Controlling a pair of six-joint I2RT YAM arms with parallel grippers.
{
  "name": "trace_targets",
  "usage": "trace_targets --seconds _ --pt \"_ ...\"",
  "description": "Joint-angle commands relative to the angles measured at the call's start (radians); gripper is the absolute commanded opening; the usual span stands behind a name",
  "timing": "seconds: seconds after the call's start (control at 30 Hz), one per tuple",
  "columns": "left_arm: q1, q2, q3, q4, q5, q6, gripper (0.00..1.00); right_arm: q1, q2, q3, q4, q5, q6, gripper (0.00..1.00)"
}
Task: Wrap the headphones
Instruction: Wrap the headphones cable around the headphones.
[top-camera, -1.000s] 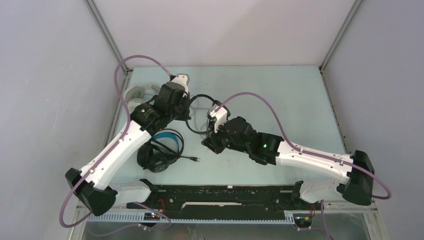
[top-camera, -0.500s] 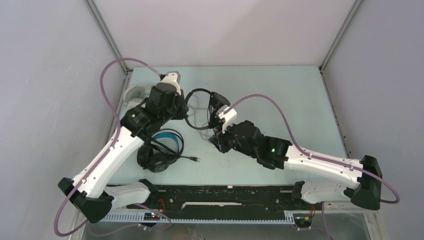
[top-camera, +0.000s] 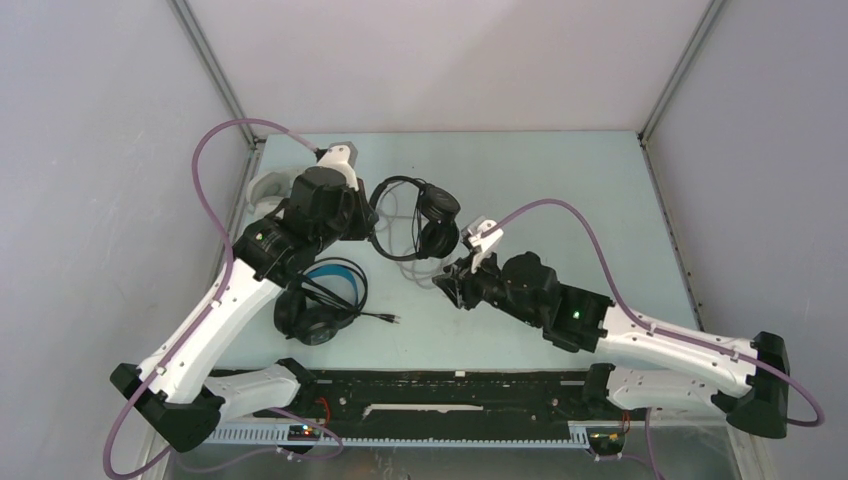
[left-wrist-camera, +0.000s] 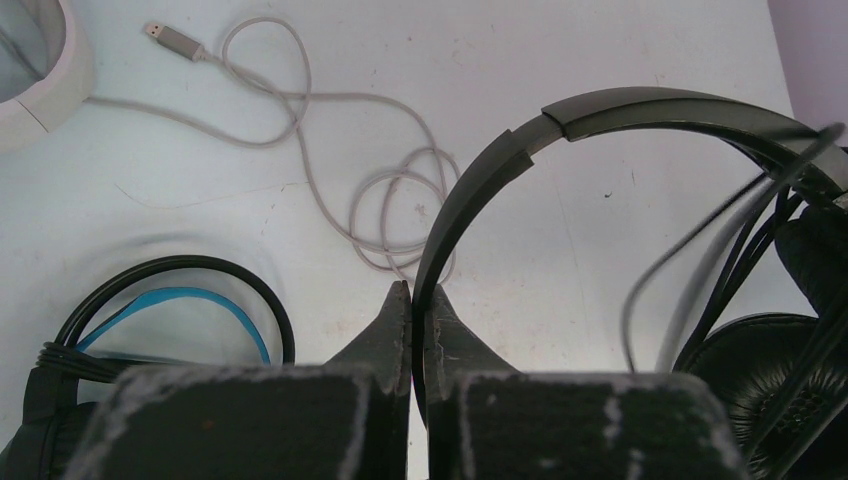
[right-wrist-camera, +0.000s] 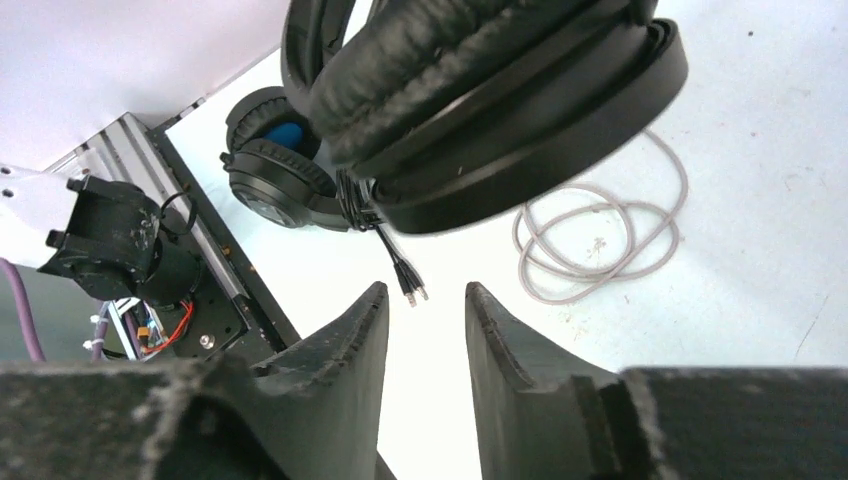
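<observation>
Headphones (left-wrist-camera: 620, 100) in left gripper (left-wrist-camera: 412, 292)

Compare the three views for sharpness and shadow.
Top external: even diffuse light, faint shadows on the table, everything sharp. Left wrist: the left pincer, shut on the black headband, is blurred; the grey cable is crisp. Right wrist: the open right pincer is soft and grainy, the black ear cups sharper.

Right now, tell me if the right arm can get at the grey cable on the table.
Probably yes. The right arm has its jaws open and empty, and the grey cable lies bare on the table just ahead. The black headphones sit close beside it, so room may be tight.
</observation>
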Motion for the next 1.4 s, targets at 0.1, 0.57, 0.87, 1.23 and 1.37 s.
trace_targets --seconds 0.1,0.57,0.87,1.23,1.37 --pt "0.004 -0.024 -0.022 0.059 0.022 -0.033 0.0 0.0 -0.096 -0.067 0.124 -0.051 -0.063 0.41" --pt "0.004 -0.028 -0.054 0.098 -0.093 -0.024 0.0 0.025 -0.178 -0.034 0.242 0.1 0.053 0.39" --pt "0.005 -0.012 -0.064 0.143 -0.219 -0.004 0.0 0.106 -0.024 0.169 0.231 0.232 0.137 0.36" --pt "0.004 -0.011 -0.064 0.206 -0.305 0.004 0.0 0.062 0.294 0.433 0.242 0.311 0.214 0.35" --pt "0.004 -0.025 -0.067 0.219 -0.313 0.002 0.0 0.029 0.378 0.509 0.206 0.289 0.253 0.35"
